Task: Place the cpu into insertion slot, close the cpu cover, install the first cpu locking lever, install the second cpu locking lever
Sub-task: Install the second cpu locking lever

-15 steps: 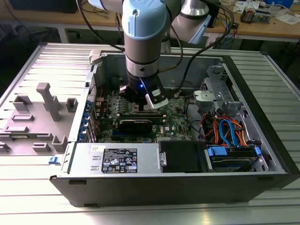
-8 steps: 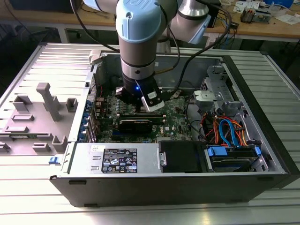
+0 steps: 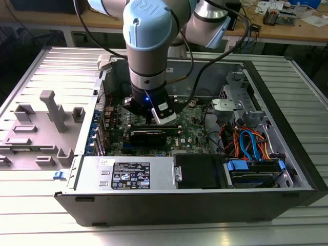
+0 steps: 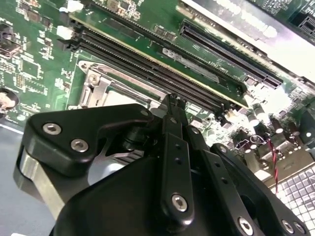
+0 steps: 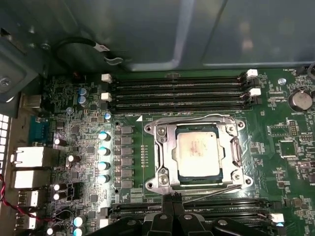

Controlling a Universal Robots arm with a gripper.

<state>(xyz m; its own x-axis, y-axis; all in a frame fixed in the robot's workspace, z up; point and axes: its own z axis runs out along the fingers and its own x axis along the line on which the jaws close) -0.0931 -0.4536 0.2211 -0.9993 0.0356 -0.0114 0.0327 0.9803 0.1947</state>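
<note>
The cpu [image 5: 198, 155], a square chip with a silvery top, lies in the insertion slot [image 5: 235, 129] on the green board. The cpu cover [image 5: 165, 157], a silver frame, lies flat around it. One thin wire lever [image 5: 206, 116] runs along the slot's far side. Another lever [image 5: 216, 191] lies slanted at the near side, close to my fingertips. My gripper [image 5: 172, 197] is shut, its black tips just off the slot's near edge. In the second wrist view the gripper [image 4: 174, 101] points down beside the silver slot frame [image 4: 101, 86]. In the exterior view the gripper [image 3: 154, 120] hangs low over the motherboard.
Long black memory slots [image 5: 177, 91] flank the socket on both sides. A row of capacitors [image 5: 103, 147] stands beside it. The case walls [image 3: 287, 133] surround the board, with coloured cables [image 3: 246, 143] at the exterior view's right. A grey fixture plate [image 3: 41, 128] lies at its left.
</note>
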